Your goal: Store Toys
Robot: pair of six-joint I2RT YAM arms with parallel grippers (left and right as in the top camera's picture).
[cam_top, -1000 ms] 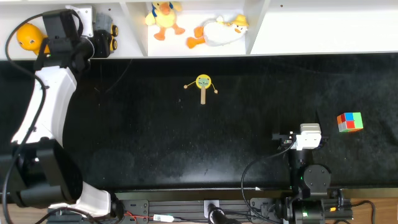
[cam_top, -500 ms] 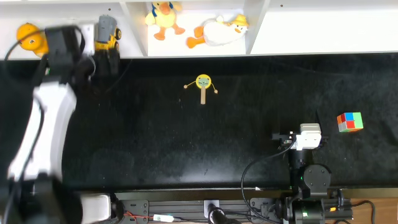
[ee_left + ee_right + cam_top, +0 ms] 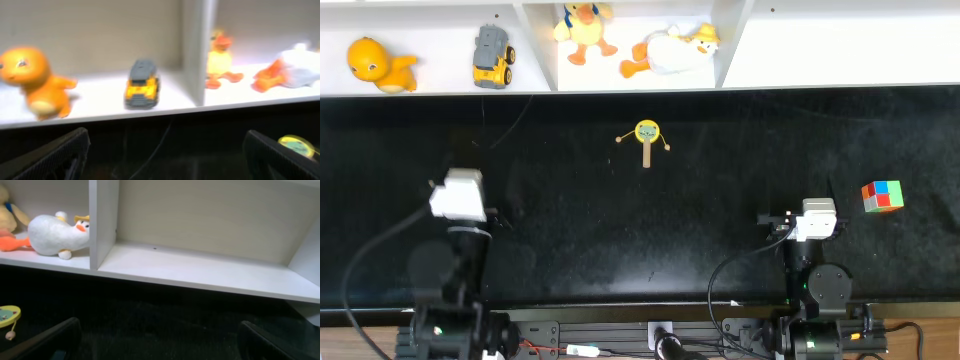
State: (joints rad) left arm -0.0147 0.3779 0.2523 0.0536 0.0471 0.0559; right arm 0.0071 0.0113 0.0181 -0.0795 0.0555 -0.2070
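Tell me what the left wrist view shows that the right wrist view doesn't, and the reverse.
Only the left wrist view: the orange figure and the yellow toy truck, both in the shelf's left compartment. Only the right wrist view: the shelf's right compartment. Both: the white duck plush and the yellow duck plush in the middle compartment, and the yellow rattle drum on the black table.

In the left compartment of the shelf [image 3: 820, 50], an orange figure [image 3: 380, 63] and a yellow-grey truck [image 3: 491, 56], both upright, apart. In the middle compartment, a yellow plush duck [image 3: 584, 30] sitting beside a white plush duck [image 3: 672, 50] (on its side, orange feet). Flat on the black table [image 3: 620, 230], a yellow stick drum [image 3: 647, 137] mid-table and a multicoloured cube [image 3: 882, 196] far right.
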